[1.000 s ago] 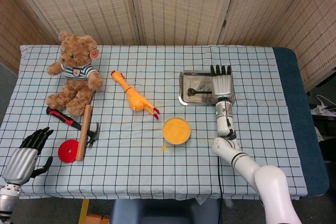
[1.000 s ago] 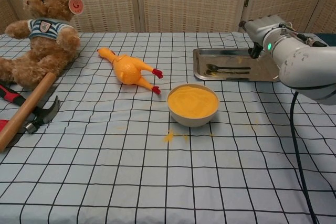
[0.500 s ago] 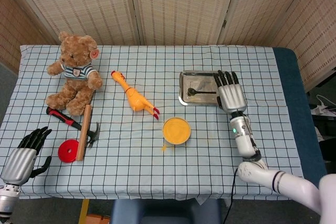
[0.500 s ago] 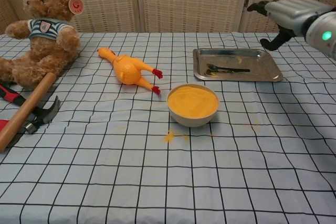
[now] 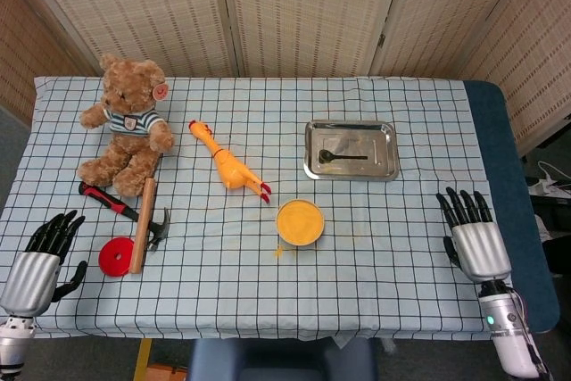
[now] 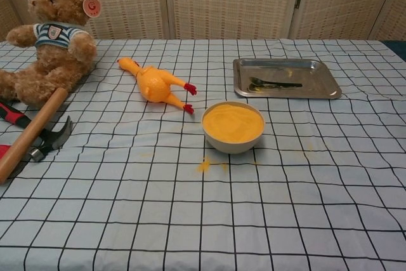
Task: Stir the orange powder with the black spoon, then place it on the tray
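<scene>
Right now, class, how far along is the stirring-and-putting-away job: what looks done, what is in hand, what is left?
Done, by the look of it: the black spoon lies in the tray, and orange specks dot the cloth beside the bowl of powder. In hand: nothing; the right hand and left hand are empty above the near table corners, fingers apart. Left: nothing visible.

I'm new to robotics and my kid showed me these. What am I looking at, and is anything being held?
It is a two-armed robot with humanlike hands, filmed by its own cameras. The head view looks down on the table; the chest view looks across it. The left hand and right hand are above the near corners, fingers apart, holding nothing. On the cloth are a bowl of orange powder, a tray with a black spoon in it, a teddy, a rubber chicken, a hammer and a red disc.
</scene>
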`<move>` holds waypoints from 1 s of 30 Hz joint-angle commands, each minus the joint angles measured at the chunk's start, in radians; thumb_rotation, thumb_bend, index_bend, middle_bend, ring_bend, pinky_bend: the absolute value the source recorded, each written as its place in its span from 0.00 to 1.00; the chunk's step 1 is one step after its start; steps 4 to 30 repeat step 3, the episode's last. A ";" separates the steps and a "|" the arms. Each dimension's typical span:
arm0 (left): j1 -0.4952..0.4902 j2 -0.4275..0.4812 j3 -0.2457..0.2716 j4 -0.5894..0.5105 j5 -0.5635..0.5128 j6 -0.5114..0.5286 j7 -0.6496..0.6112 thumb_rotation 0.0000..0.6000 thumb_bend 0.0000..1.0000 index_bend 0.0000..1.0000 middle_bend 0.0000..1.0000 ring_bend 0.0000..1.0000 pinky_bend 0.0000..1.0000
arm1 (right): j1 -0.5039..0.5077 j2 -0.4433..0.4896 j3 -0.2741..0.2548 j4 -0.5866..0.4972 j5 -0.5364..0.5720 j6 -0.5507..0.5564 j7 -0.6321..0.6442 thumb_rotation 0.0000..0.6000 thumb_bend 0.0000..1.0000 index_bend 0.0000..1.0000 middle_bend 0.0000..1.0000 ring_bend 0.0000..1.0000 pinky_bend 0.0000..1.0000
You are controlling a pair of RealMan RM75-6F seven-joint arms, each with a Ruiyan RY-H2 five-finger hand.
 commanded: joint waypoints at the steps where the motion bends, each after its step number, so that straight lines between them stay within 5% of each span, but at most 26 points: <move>1: -0.002 0.009 0.002 -0.013 -0.018 -0.024 0.012 1.00 0.46 0.00 0.00 0.00 0.12 | -0.056 -0.016 -0.008 0.058 -0.062 0.050 0.118 1.00 0.42 0.00 0.00 0.00 0.00; 30: -0.005 0.012 0.002 -0.021 -0.025 -0.037 0.017 1.00 0.46 0.00 0.00 0.00 0.12 | -0.061 -0.007 -0.006 0.055 -0.061 0.044 0.134 1.00 0.42 0.00 0.00 0.00 0.00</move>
